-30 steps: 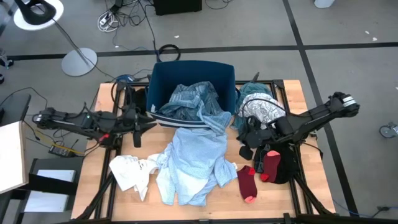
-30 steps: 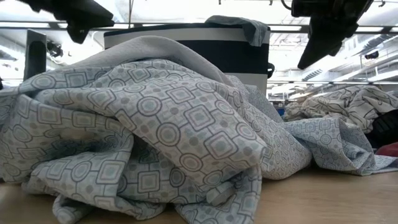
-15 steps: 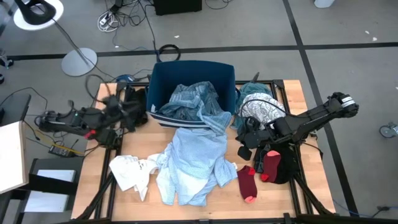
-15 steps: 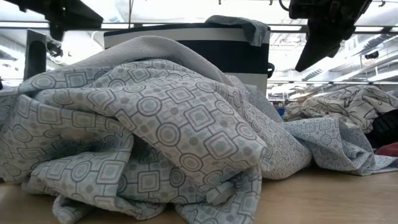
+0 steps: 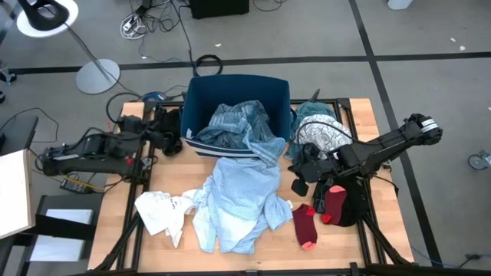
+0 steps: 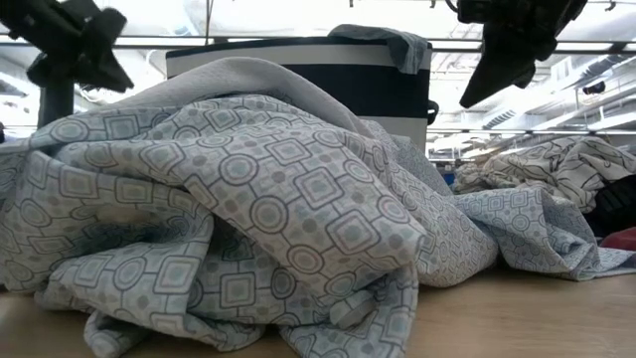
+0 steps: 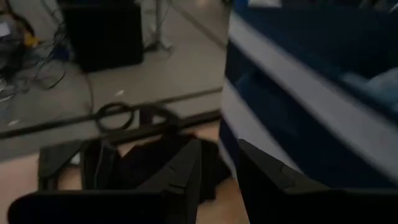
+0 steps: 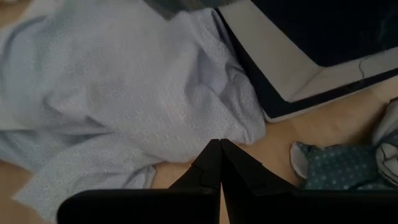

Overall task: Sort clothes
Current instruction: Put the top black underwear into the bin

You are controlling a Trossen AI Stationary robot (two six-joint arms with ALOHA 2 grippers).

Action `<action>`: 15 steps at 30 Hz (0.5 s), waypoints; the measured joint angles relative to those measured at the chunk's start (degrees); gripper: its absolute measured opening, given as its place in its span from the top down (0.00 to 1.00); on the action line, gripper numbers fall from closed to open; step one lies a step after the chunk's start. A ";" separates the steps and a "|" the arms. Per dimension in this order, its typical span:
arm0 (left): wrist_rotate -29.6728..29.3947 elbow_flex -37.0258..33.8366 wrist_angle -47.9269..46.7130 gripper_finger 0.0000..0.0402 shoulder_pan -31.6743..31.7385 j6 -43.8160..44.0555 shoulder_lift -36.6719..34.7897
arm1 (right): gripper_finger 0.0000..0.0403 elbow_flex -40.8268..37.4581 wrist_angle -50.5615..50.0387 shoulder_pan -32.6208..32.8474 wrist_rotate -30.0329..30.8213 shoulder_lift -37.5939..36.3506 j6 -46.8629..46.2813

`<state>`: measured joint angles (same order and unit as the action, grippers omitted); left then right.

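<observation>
Hovering left gripper (image 5: 175,142) beside bin (image 5: 201,92), fingers (image 7: 186,171) parted, empty. Right gripper (image 5: 299,178) fingers closed, empty, near light blue shirt (image 5: 238,199) on desk (image 5: 357,238).

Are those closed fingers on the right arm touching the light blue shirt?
Apart. The right wrist view shows the right gripper, fingers shut and empty, over bare table past the light blue shirt edge.
</observation>
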<state>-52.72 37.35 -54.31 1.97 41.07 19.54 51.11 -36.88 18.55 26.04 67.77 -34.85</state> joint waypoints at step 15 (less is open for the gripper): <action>22.20 -0.09 1.05 0.75 27.15 -2.47 17.85 | 0.99 0.00 7.43 -0.81 2.03 0.00 2.52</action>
<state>-30.52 37.26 -53.26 29.12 38.59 37.39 51.11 -29.45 17.74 28.08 67.77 -32.33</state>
